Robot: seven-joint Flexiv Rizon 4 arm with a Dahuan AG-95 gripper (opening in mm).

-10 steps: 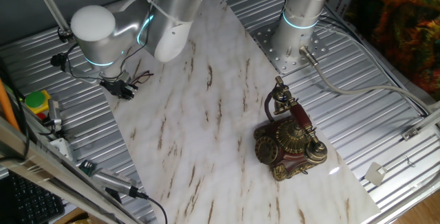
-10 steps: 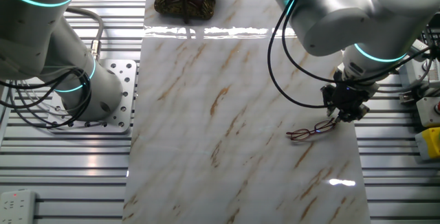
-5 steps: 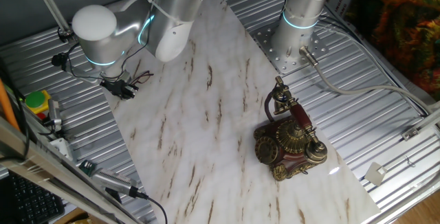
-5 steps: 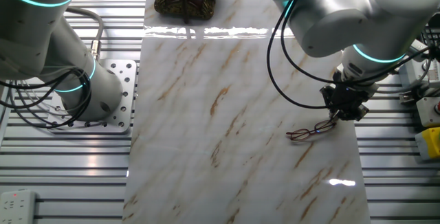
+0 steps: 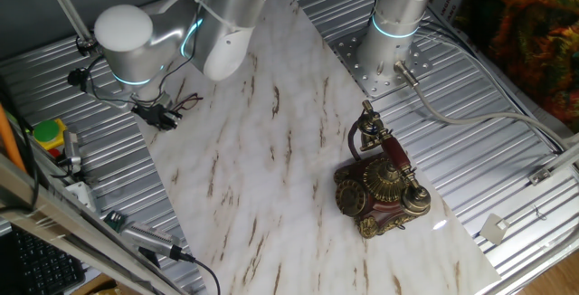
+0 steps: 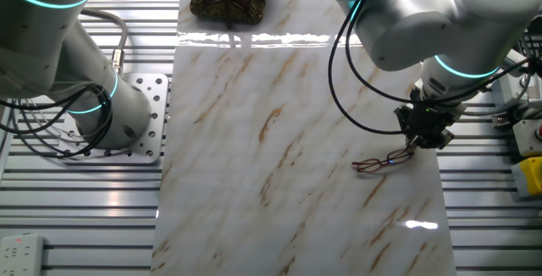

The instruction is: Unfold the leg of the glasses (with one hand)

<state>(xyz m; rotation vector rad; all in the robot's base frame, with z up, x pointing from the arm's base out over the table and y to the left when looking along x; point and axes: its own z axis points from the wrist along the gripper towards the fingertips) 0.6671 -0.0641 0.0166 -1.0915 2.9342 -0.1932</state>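
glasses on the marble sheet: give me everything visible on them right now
The glasses are small, thin, dark reddish-brown wire-frame spectacles with oval rims; whether there are lenses is too small to tell. They lie flat on the marble-patterned sheet, near its edge, far from the ornate telephone. The black gripper sits at their end, fingertips at the wire; whether it actually clamps it is unclear. In one fixed view they show as a faint wire shape beside the gripper.

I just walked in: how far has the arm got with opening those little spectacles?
Done: the narrow black two-finger gripper has reached the small reddish-brown wire-frame glasses on the marble sheet. In hand: it works at one end. Left: swinging the leg out; whether it is open yet is too small to tell.
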